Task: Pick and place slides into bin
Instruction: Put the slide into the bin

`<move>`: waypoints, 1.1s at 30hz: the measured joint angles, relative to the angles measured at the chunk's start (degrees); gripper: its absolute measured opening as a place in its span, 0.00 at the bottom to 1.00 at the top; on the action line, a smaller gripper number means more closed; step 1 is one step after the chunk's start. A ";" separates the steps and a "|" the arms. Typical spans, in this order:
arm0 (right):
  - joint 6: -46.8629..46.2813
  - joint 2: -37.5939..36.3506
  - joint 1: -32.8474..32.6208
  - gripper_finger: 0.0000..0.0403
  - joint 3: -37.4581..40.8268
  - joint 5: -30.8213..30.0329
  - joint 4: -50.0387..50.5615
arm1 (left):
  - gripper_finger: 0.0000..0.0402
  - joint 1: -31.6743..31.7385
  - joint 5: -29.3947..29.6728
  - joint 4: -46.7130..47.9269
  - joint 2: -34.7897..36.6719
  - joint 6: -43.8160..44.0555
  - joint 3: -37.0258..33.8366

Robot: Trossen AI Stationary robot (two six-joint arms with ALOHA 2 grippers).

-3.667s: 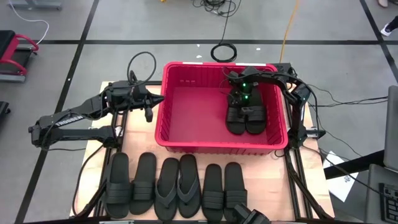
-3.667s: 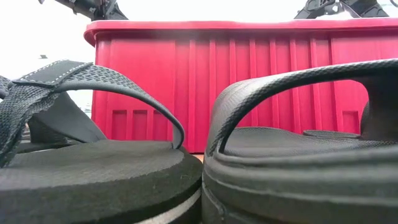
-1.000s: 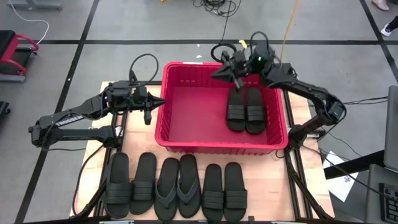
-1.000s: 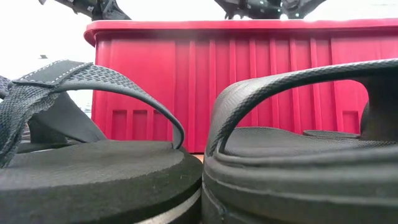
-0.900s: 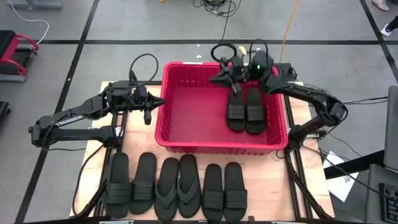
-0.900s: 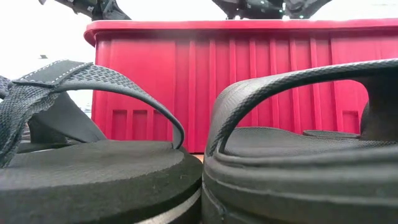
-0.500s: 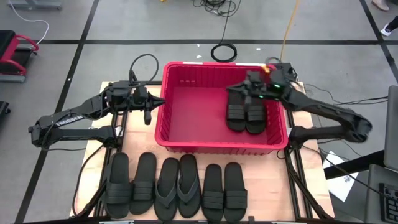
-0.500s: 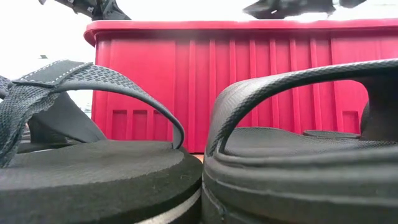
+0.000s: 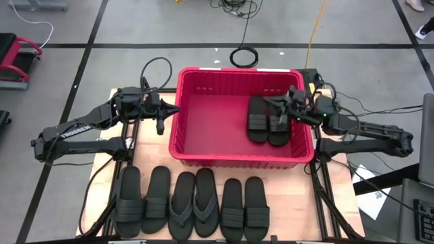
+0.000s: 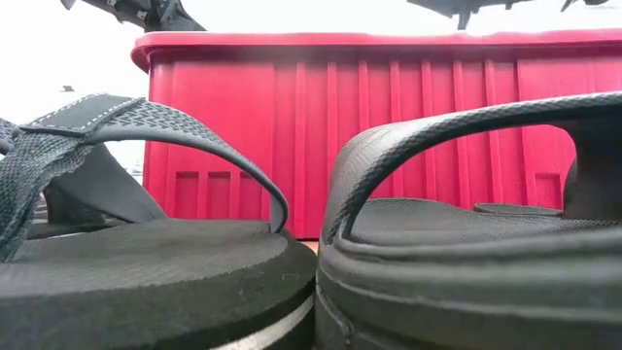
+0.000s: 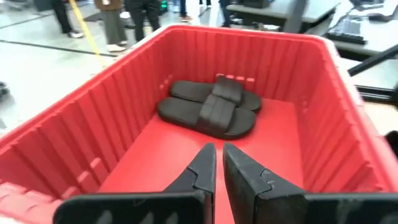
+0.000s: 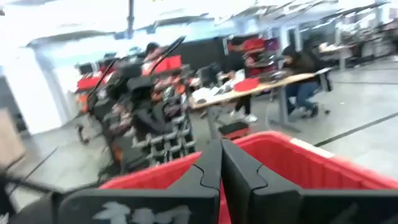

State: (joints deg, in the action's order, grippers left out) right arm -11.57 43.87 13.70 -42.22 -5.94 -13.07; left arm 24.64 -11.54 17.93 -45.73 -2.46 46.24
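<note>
With the right gripper [image 9: 279,103] hanging above the right end of the bin [image 9: 203,152], I see its fingers pressed together on nothing; the 2 slides in the bin [image 9: 266,123] lie directly beneath it, side by side against the right wall, not touching it. My right wrist view shows the 2 fingertips [image 12: 219,163] meeting, with the red rim past them and people at desks in the room beyond.

My left gripper [image 9: 163,116] waits just outside the bin's left wall, pointing across it. Its fingers [image 11: 202,168] stand nearly together with a thin gap, holding nothing, and the same pair of slides [image 11: 208,109] lies well ahead of them at the far end of the red floor.

On the table in front of the bin I count 6 more slides in a row [image 9: 188,202]: 2 strapped, then 2 flip-flops [image 9: 194,200], then 2 strapped. All are well apart from both grippers.
</note>
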 joint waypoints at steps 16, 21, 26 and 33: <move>3.72 -3.37 -11.64 0.00 0.05 -1.74 -0.35 | 0.06 0.11 -3.84 -1.13 0.01 -1.86 0.00; 4.34 -5.22 -12.00 0.00 0.05 -1.46 0.12 | 0.06 -1.02 -4.18 -4.04 -0.01 2.75 0.15; 3.38 -8.33 -11.95 0.00 -0.01 -1.40 4.85 | 0.06 -5.49 -5.15 -4.67 -2.47 5.34 6.69; 3.06 -13.34 -11.94 0.00 -0.02 2.70 14.36 | 0.06 -15.24 9.49 -4.83 -15.71 6.71 24.24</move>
State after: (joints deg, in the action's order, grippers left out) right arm -8.52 30.53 1.76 -42.24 -3.25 1.29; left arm 9.40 -2.05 13.11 -61.43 4.26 70.48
